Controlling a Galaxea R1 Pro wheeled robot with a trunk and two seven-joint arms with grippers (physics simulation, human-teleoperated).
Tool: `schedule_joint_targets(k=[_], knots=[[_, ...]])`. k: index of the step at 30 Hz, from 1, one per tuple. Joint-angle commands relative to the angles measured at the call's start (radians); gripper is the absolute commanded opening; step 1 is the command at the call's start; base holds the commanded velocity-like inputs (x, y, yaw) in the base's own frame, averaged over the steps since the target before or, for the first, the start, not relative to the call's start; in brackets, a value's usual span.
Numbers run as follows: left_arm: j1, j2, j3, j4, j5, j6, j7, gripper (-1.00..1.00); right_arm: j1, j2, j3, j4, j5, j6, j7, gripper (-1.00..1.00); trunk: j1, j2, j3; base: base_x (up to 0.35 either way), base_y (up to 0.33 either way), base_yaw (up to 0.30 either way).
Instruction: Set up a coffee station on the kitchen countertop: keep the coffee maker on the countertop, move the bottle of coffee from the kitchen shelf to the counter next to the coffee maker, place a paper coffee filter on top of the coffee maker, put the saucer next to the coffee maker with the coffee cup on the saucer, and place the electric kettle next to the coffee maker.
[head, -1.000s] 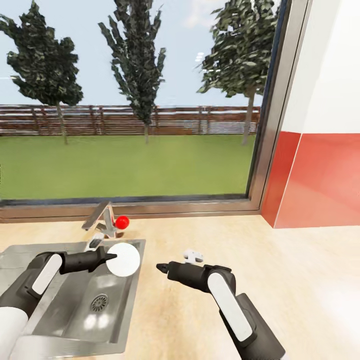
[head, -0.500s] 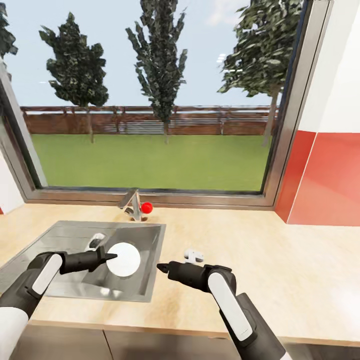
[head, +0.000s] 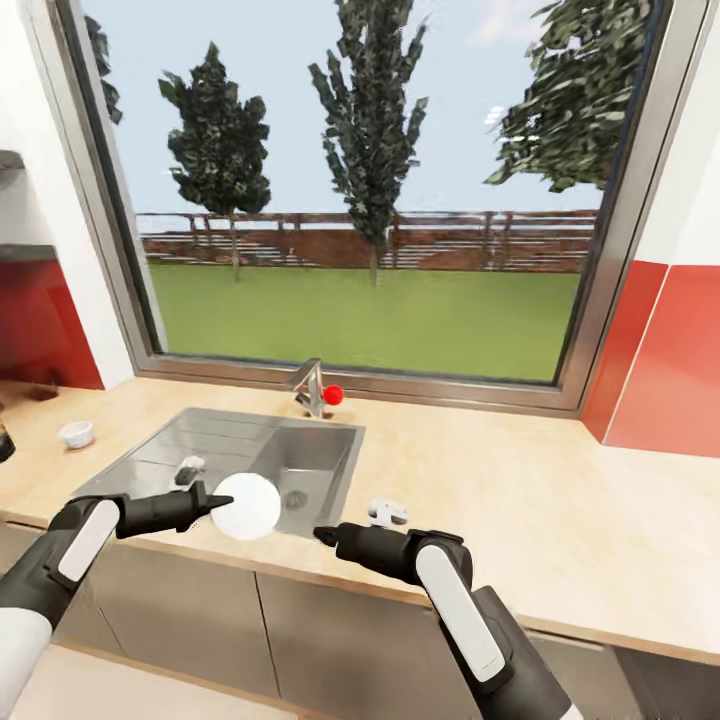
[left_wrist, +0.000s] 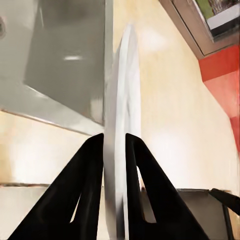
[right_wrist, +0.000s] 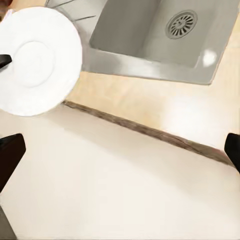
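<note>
Head view: the robot stands back from the countertop, which carries a steel sink under a wide window.
Left gripper: the left gripper is clamped on the rim of the white saucer, its two dark fingers pressing either face of the disc in the left wrist view.
Saucer position: held in the air over the front edge of the counter, just in front of the sink basin, touching nothing but the fingers.
Saucer orientation: it stands on edge, its flat face turned toward the head camera and toward the right wrist camera, where it reads as a full circle; the left wrist view sees it edge-on as a thin vertical blade.
Right gripper: the right gripper hangs empty near the counter edge, fingertips spread wide apart at the sides of its wrist view.
Other items: a small white cup sits on the counter well to the left of the sink.
Step in hand: carrying the saucer toward the coffee maker, I judge.
Next move: find the coffee maker, travel there, then tip the saucer flat before setting it down beside it.
</note>
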Motion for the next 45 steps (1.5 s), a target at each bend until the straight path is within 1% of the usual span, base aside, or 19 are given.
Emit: schedule_joint_targets(k=[1,5,8,13,18,23,25,27,28,30,33,35,36,37,40,42,43,44,45], knots=[[-0.001,0.004,0.006,-0.011,-0.007,0.003,-0.014,-1.00,0.000,0.000,0.000,-0.001,-0.011,0.001,-0.010,1.00,0.000,-0.001,0.000,-0.335,-0.009,0.276],[0.000,0.011,0.030,-0.038,-0.007,0.005,-0.053,-1.00,0.000,0.000,0.001,-0.003,-0.012,0.001,-0.010,1.00,0.000,-0.001,0.001,-0.324,-0.004,0.275],[0.000,0.013,0.041,-0.044,-0.006,0.005,-0.068,-1.00,0.000,0.000,0.005,-0.013,-0.012,0.001,-0.010,1.00,0.000,-0.001,0.003,-0.256,-0.001,0.258],[0.001,0.016,0.044,-0.046,-0.006,0.005,-0.073,-1.00,0.000,0.000,0.012,-0.036,-0.012,0.001,-0.010,1.00,0.000,-0.001,0.004,-0.072,0.000,0.199],[0.003,0.016,0.045,-0.046,-0.007,0.005,-0.074,-1.00,0.000,0.000,0.015,-0.039,-0.012,0.001,-0.010,1.00,0.000,-0.001,0.005,-0.018,0.000,0.037],[0.002,0.015,0.045,-0.046,-0.007,0.005,-0.074,-1.00,0.000,0.002,0.022,-0.038,-0.012,0.002,-0.008,1.00,0.000,-0.001,0.005,-0.201,0.065,0.005],[0.002,0.015,0.045,-0.046,-0.007,0.005,-0.074,-1.00,0.000,0.002,0.054,-0.038,-0.012,0.002,-0.007,1.00,0.000,-0.001,0.005,-0.289,0.151,0.001],[0.002,0.016,0.045,-0.046,-0.006,0.005,-0.074,-1.00,0.000,0.001,0.112,-0.037,-0.012,0.003,-0.008,1.00,0.000,-0.001,0.005,-0.302,0.178,0.000],[0.002,0.016,0.045,-0.046,-0.006,0.005,-0.074,-1.00,0.000,0.001,0.126,-0.036,-0.012,0.003,-0.008,1.00,0.000,-0.001,0.005,-0.306,0.185,0.000],[0.001,0.017,0.045,-0.046,-0.006,0.005,-0.074,-1.00,0.000,0.000,0.187,-0.028,-0.011,0.003,-0.009,1.00,0.000,-0.001,0.005,-0.222,0.137,0.000],[0.002,0.017,0.046,-0.046,-0.006,0.005,-0.074,-1.00,0.000,-0.004,0.244,0.007,-0.009,0.004,-0.010,1.00,0.000,-0.001,0.005,-0.069,0.043,0.000],[0.003,0.021,0.046,-0.046,-0.006,0.005,-0.075,-1.00,0.000,-0.008,0.299,0.083,-0.008,0.003,-0.010,1.00,0.000,-0.001,0.005,-0.017,0.011,0.000],[0.003,0.023,0.046,-0.046,-0.005,0.005,-0.076,-1.00,0.000,-0.008,0.311,0.101,-0.008,0.003,-0.009,1.00,0.000,-0.001,0.005,-0.011,0.007,0.000],[0.004,0.030,0.046,-0.046,-0.004,0.005,-0.078,-1.00,0.000,-0.008,0.334,0.142,-0.007,0.002,-0.009,1.00,0.000,-0.001,0.005,-0.007,0.004,0.000],[0.006,0.045,0.046,-0.046,0.003,0.005,-0.105,-1.00,0.000,-0.009,0.387,0.294,-0.004,-0.013,-0.009,1.00,0.000,-0.001,0.005,-0.003,0.002,0.000],[0.008,0.052,0.046,-0.045,0.004,0.005,-0.128,-1.00,0.000,-0.009,0.408,0.408,-0.003,-0.061,-0.009,1.00,0.000,-0.001,0.005,-0.001,0.000,0.000],[0.009,0.053,0.046,-0.045,0.004,0.005,-0.132,-1.00,0.000,-0.009,0.412,0.436,-0.002,-0.077,-0.009,1.00,0.000,-0.001,0.005,0.000,0.000,0.000],[0.011,0.056,0.046,-0.043,0.004,0.005,-0.140,-1.00,0.000,-0.009,0.420,0.494,-0.001,-0.113,-0.008,1.00,0.000,-0.001,0.005,0.000,0.000,0.000],[0.012,0.059,0.046,-0.042,0.004,0.004,-0.145,-1.00,0.000,-0.009,0.433,0.592,0.000,-0.171,-0.008,1.00,0.000,-0.001,0.005,0.000,0.000,0.000]])
